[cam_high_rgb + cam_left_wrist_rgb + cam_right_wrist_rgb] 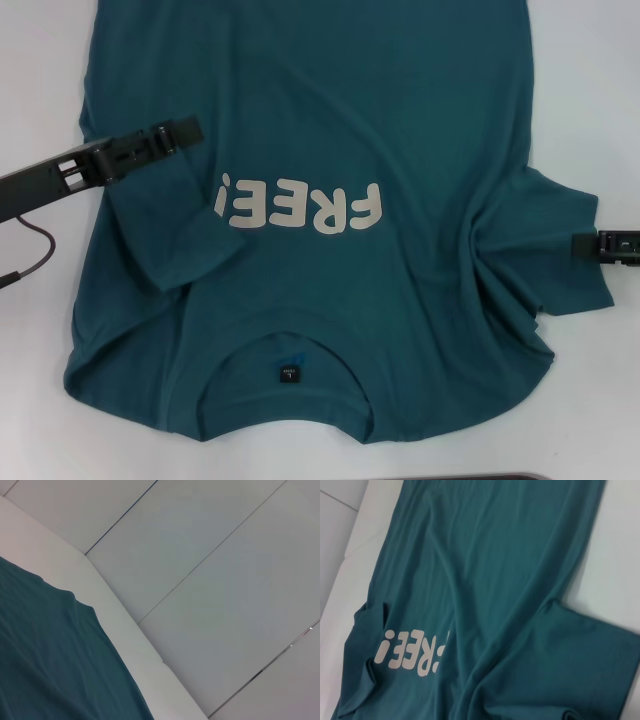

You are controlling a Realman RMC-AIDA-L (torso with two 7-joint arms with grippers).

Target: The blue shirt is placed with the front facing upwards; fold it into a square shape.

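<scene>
The blue shirt (330, 100) lies face up on the white table, collar toward me, with its white "FREE!" lettering (300, 208) and black neck label (288, 372) showing. Its left sleeve (165, 230) is folded inward onto the body. My left gripper (190, 130) hovers over the shirt's left side, just beyond that folded sleeve. My right gripper (578, 245) is at the outer edge of the spread right sleeve (560, 280), where creases bunch toward it. The left wrist view shows only a shirt edge (45, 655). In the right wrist view the shirt (495, 555) and right sleeve (590, 655) show.
White table (600, 80) borders the shirt on both sides. A dark cable (35, 255) loops under my left arm. The table edge (125, 625) and the grey tiled floor (225, 580) beyond it appear in the left wrist view.
</scene>
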